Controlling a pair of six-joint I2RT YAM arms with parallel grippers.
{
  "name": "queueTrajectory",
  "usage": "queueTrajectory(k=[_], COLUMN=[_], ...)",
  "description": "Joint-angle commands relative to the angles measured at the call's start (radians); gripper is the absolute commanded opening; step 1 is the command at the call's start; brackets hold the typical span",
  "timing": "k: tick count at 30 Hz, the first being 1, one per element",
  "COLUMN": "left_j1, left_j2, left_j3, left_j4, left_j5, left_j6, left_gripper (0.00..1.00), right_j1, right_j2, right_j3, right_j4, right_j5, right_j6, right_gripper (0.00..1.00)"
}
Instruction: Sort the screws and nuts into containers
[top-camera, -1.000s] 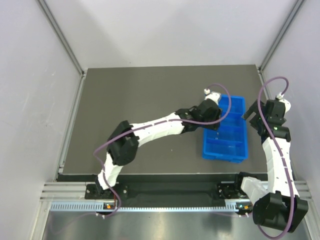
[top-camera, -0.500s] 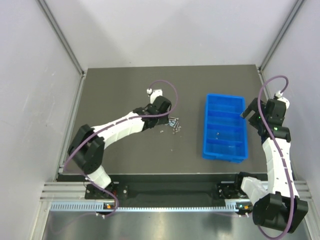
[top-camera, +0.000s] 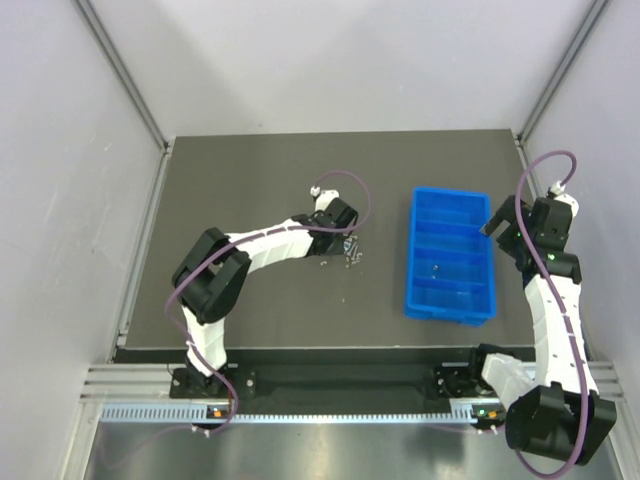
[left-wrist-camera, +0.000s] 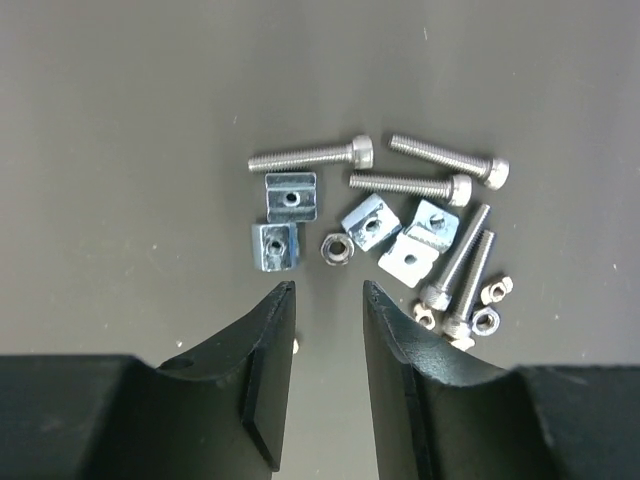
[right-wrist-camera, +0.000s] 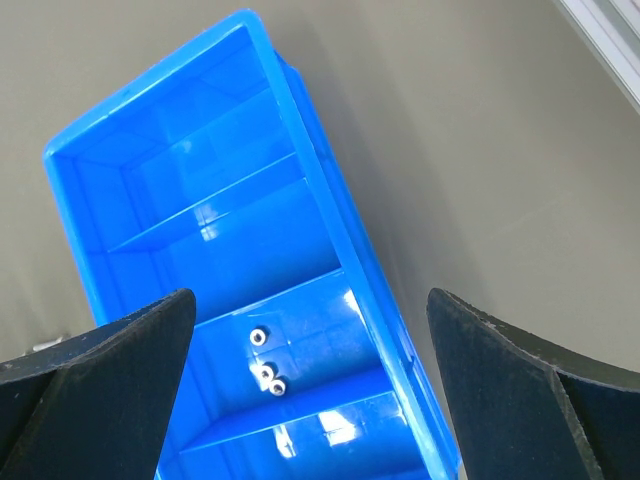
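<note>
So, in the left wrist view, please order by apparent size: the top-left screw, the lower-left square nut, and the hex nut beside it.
1. top-left screw, clearly the longest.
2. lower-left square nut.
3. hex nut, the smallest.
All three lie flat at a similar distance, so nearness does not disturb the order.

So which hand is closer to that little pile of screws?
Left. The left hand hovers right by the pile of screws; the right hand is over by the blue tray, well away.

blue tray (right-wrist-camera: 240, 240) end cropped (right wrist), screws (top-camera: 349, 250) indistinct overhead
</note>
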Motion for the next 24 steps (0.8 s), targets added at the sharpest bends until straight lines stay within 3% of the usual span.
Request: queueTrajectory(k=[1, 24], left_j1=[0.000, 0.004], left_j2=[0.022, 0.142], left_j3=[0.051, 0.135], left_j4=[0.012, -0.069], left_j5=[-0.025, -0.054], left_j6=[0.023, 0.054], left_gripper=[0.38, 0.35], right_j1=[-0.003, -0.003], right_j2=[0.002, 0.011], right_j3=[0.013, 0.007], right_j4=[0.044, 0.039], right_j5=[0.006, 0.035], right_j6=[-0.008, 0.001], right_gripper=[1.00, 1.00])
